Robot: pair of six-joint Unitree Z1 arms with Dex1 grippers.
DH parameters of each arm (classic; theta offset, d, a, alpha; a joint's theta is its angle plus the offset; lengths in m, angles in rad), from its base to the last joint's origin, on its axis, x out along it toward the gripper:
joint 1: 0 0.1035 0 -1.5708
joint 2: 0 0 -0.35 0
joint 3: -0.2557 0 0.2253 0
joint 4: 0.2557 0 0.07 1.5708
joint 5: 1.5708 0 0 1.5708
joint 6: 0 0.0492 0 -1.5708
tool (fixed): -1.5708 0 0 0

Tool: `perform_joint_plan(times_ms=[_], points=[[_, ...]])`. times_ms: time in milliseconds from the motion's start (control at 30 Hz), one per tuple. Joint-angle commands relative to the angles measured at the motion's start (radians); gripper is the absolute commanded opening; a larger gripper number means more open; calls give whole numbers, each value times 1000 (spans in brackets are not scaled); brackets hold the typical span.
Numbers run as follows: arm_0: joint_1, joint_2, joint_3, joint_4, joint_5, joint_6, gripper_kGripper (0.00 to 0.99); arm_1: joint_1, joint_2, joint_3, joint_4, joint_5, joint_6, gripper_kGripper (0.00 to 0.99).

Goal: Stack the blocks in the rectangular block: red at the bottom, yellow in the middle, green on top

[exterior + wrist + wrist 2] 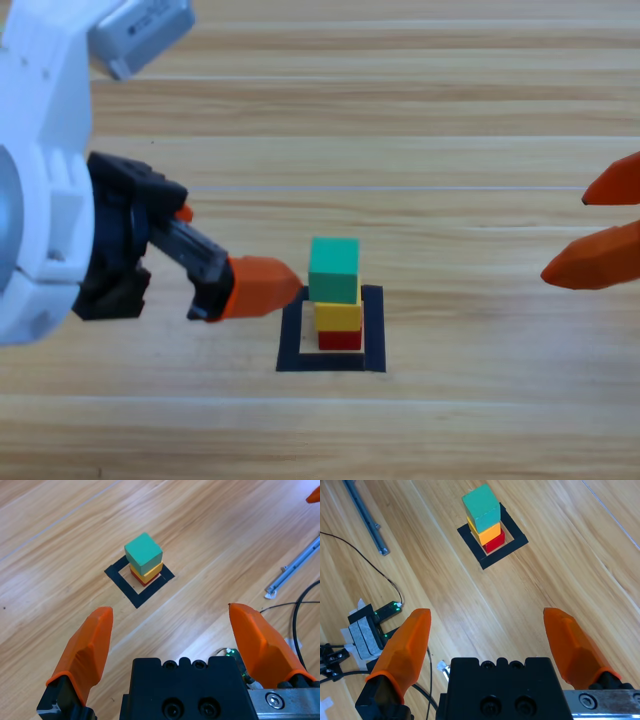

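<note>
Stack: the red cube (340, 340) is at the bottom, the yellow cube (338, 316) on it, the green cube (334, 269) on top.
Place: the stack stands inside the black tape square (373, 330) on the wooden bench (450, 120).
Left end effector (170, 630): released, jaws spread wide and holding nothing; in the high view it is just left of the stack, apart from it.
Right end effector (487, 630): released, jaws spread and holding nothing, at the right edge, well apart from the stack.
Wrist views: the stack lies ahead of each end effector, beyond its jaws.
</note>
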Motion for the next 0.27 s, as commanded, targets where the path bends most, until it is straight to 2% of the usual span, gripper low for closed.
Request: perform_joint_plan(times_ms=[33,267], points=[[-12,16,38,-31,-11,1,990,29,53,11,-13,-8,-7,985],[-12,5,52,-45,-11,6,990,30,54,11,-13,-7,-7,985]])
